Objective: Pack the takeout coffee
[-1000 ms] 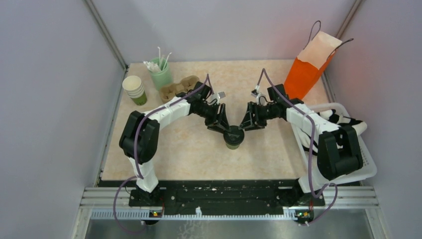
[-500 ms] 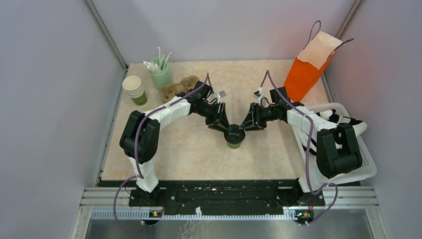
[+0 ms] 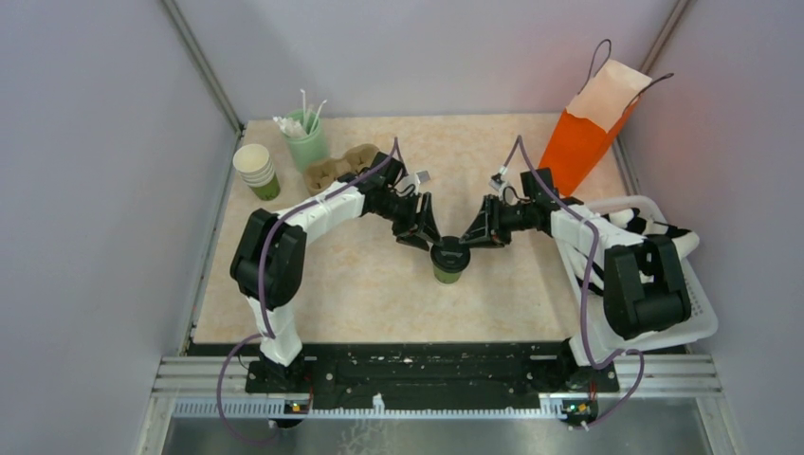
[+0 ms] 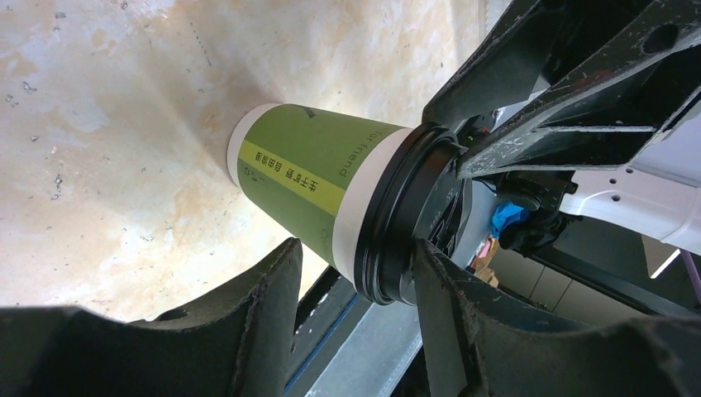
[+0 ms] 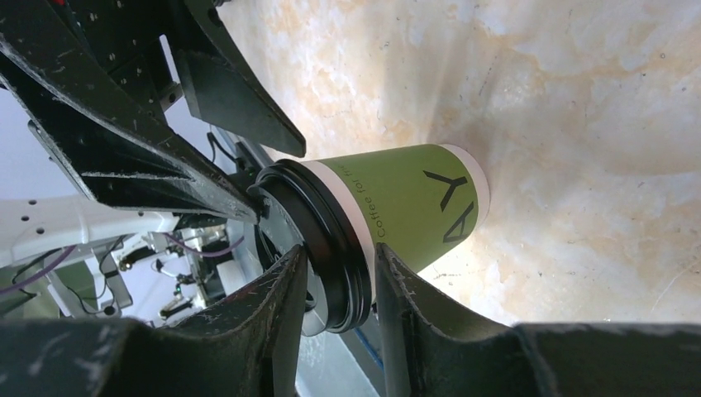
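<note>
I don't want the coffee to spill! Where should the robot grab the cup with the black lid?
Best on the paper wall of the takeout coffee, just under the black lid, coming level from the side. It stands upright and widens upward, so a grip there probably won't slip. Squeezing the lid alone might pop it off.

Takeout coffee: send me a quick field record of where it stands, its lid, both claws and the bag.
takeout coffee: upright on the table, near the middle, between both arms
lid: black, seated on the cup
left claw: open, fingers either side of the cup's top, gap showing at one finger
right claw: fingers on both sides of the lid rim, seemingly pinching it
orange paper bag: standing at the far right, apart from the cup
packed: not yet
</note>
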Robot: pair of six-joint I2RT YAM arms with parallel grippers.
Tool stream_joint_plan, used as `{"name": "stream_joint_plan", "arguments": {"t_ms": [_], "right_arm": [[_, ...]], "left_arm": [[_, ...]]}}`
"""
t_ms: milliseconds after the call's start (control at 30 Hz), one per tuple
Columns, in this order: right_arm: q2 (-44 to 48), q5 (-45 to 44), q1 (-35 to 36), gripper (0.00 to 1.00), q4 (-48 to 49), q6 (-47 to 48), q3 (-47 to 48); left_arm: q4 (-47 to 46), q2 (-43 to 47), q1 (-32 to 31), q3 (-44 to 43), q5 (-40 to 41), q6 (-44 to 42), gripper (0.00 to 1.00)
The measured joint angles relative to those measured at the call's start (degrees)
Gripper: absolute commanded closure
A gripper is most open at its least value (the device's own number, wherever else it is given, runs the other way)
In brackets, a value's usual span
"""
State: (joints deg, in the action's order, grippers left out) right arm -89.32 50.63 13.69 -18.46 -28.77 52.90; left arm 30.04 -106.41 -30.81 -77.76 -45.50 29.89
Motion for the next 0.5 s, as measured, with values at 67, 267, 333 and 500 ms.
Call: {"name": "stream_joint_plan", "arguments": {"t_ms": [67,267,333,500], "right_arm": [[0.2,0.0,0.0,0.65,0.2,-0.4,-0.1],[0.4,0.4,0.5,0.56,2.3,-2.3,-1.6],[0.4,0.2,0.6,0.50,2.6,-2.6,-1.6],[0.7,-0.1,0.8,0.37,2.5,-2.8,-1.6]], "left_arm": [[0.4,0.0,0.0,0.0,0.3,-0.1,0.43],[1.5,0.0,0.0,0.0,0.5,-1.2,0.42],[1.5,0.0,0.0,0.0,0.5,-1.6,0.40],[1.4,0.1,0.0,0.4,0.5,-2.6,0.35]]}}
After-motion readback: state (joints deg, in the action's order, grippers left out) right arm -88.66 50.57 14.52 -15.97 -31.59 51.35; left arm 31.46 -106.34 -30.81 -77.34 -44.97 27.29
